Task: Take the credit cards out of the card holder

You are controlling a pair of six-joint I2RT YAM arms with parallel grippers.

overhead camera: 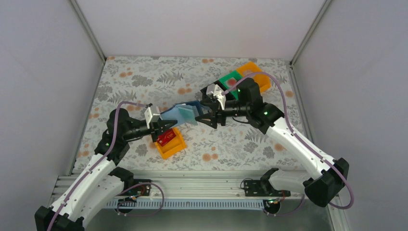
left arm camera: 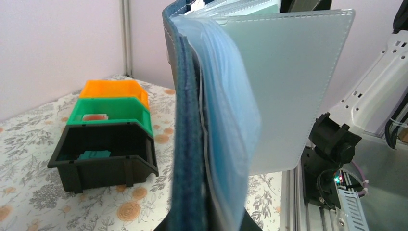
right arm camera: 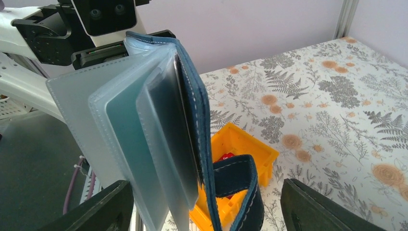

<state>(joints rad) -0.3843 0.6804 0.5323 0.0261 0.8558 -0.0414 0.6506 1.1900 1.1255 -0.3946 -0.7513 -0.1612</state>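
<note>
card holder [left arm camera: 186,144]: matt navy fabric | sleeves [left arm camera: 288,86]: smooth frosted plastic | black bin [left arm camera: 103,169]: glossy plastic

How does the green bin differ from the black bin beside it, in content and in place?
The green bin holds a pale pinkish card; the black bin holds a teal card. In the left wrist view the black bin stands nearest, the green bin behind it, with an orange bin behind that. Both are open-topped plastic bins of like shape, in one row on the flowered table.
</note>
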